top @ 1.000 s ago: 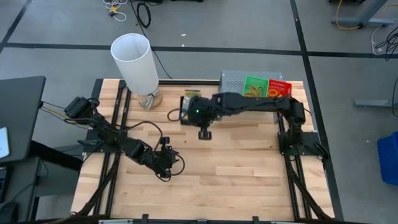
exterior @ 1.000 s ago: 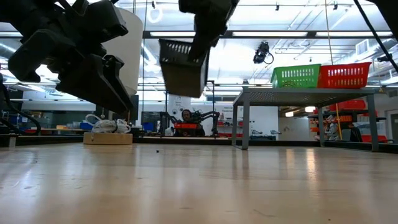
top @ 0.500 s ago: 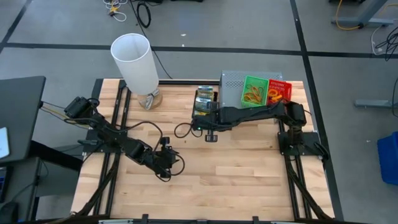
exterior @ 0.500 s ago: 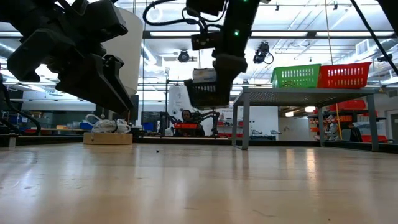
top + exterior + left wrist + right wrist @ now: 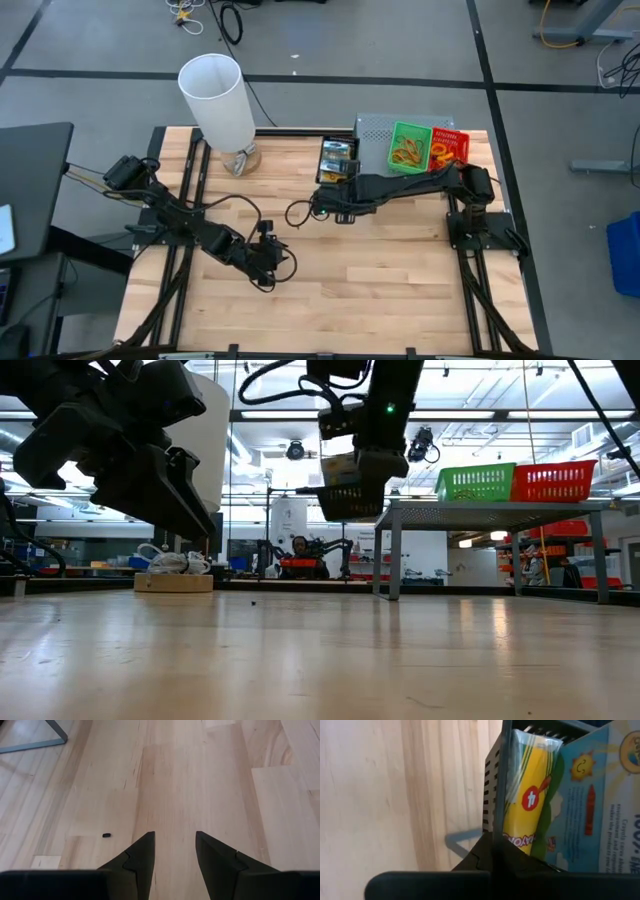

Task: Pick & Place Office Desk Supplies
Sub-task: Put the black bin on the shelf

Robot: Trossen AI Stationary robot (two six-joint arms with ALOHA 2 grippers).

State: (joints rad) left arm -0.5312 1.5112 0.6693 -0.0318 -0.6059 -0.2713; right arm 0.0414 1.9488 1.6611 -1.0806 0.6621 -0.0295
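Black tray [image 5: 337, 157] pinched in right claw [image 5: 341, 178]

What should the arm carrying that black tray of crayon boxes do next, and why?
Probably carry it on toward the grey riser and ease it down beside the green tray. The right claw is shut on the black tray, which hangs clear above the table with crayon boxes inside. The left claw waits, open.

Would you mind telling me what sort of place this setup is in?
Probably a robotics lab or workshop: the wooden table stands on a grey floor with black tape lines, loose cables lie about, and another workstation shows behind.
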